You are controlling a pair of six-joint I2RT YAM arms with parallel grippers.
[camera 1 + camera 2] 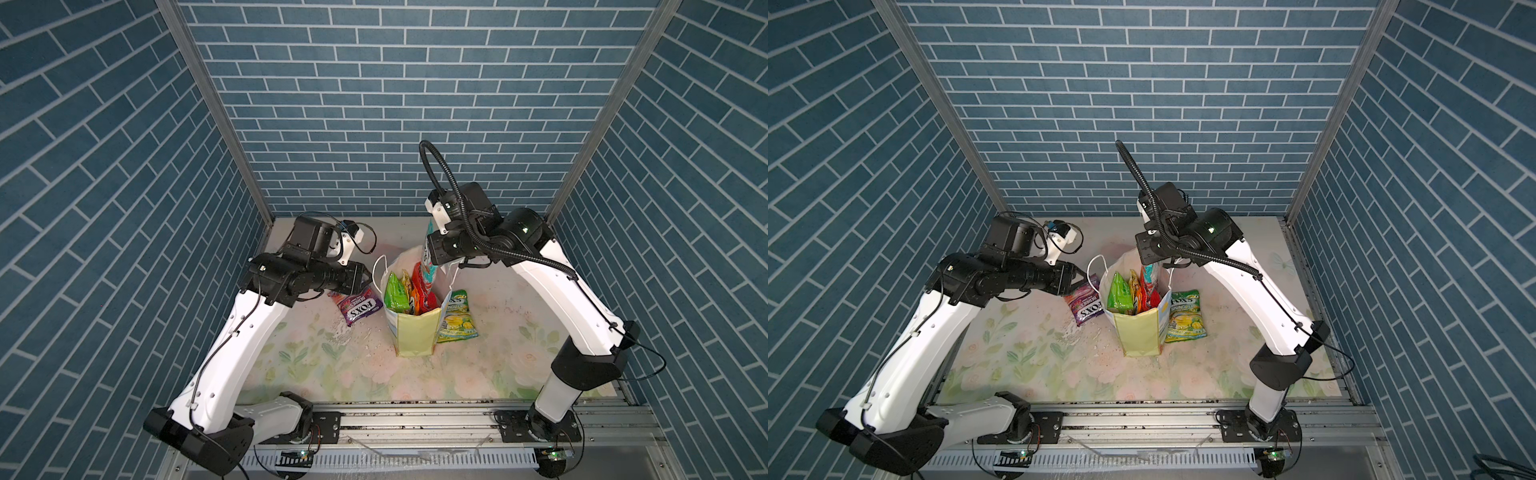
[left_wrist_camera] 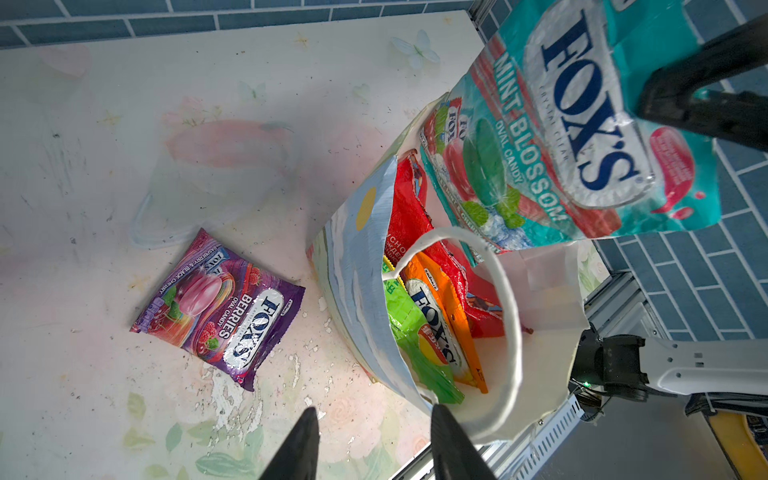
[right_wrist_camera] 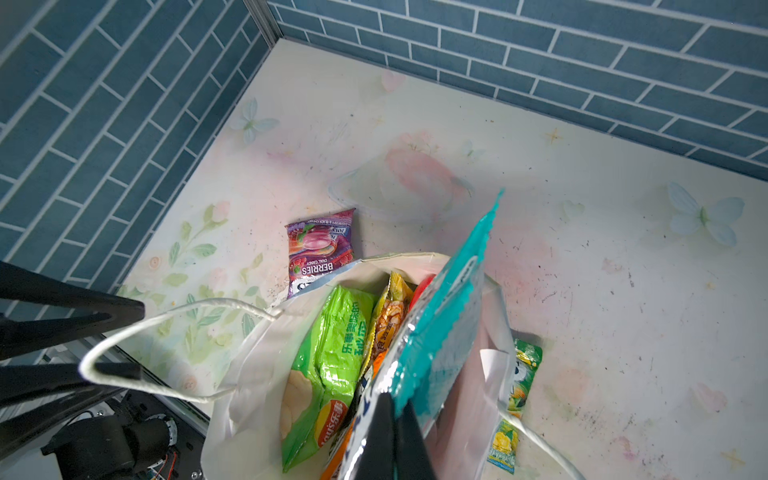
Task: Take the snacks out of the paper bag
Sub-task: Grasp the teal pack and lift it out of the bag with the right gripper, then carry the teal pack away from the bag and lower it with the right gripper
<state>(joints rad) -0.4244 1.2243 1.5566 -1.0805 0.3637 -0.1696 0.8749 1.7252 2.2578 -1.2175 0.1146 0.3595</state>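
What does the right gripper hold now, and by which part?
The teal FOX'S mint pack, pinched by the right gripper near the middle of its serrated top edge.

Paper bag: it stands upright in the middle of the table, with the mouth upward.
Inside the bag: the chip bag is at the left wall, and more packs stand close at its right.
Mint Blossom pack: it is over the bag's right part, lower end in the mouth, upper end between the closed jaws of my right gripper.
Berries pack: it lies flat on the table, just beside the bag on the left.
Spring Tea pack: it lies flat on the table, against the bag on the right.
My left gripper: it is left of the bag, near the cord handle, above the Berries pack's far end, jaws apart.
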